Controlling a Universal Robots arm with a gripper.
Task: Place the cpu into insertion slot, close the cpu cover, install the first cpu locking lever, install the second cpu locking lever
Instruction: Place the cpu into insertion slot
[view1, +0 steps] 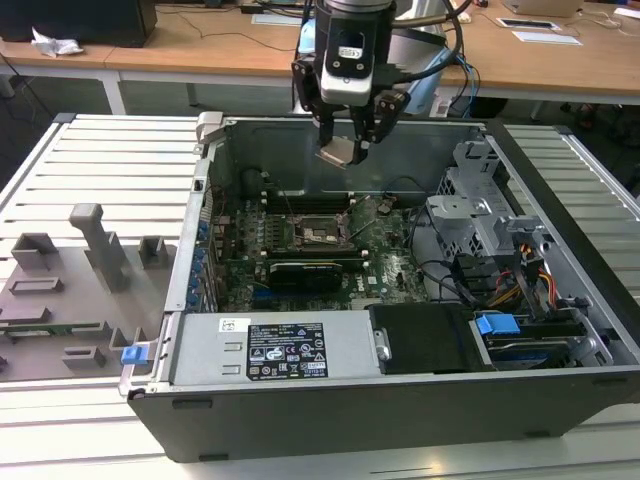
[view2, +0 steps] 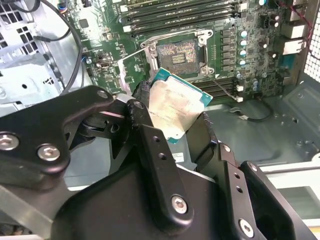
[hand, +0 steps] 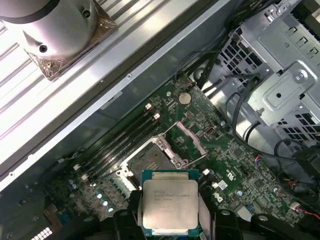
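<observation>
black two-finger gripper (view2: 172, 112) pinching small square silver-topped cpu (hand: 169, 207) by its edges | cpu aloft, 12 o'clock of silver-framed square insertion slot (view1: 318, 231) in exterior view | slot bare

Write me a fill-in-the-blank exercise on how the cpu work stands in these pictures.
1. The gripper is ____ on the cpu.
2. The cpu hangs ____ the green motherboard, not touching it.
3. The insertion slot is ____, its dark pin field bare.
Missing words: shut; above; empty.
</observation>
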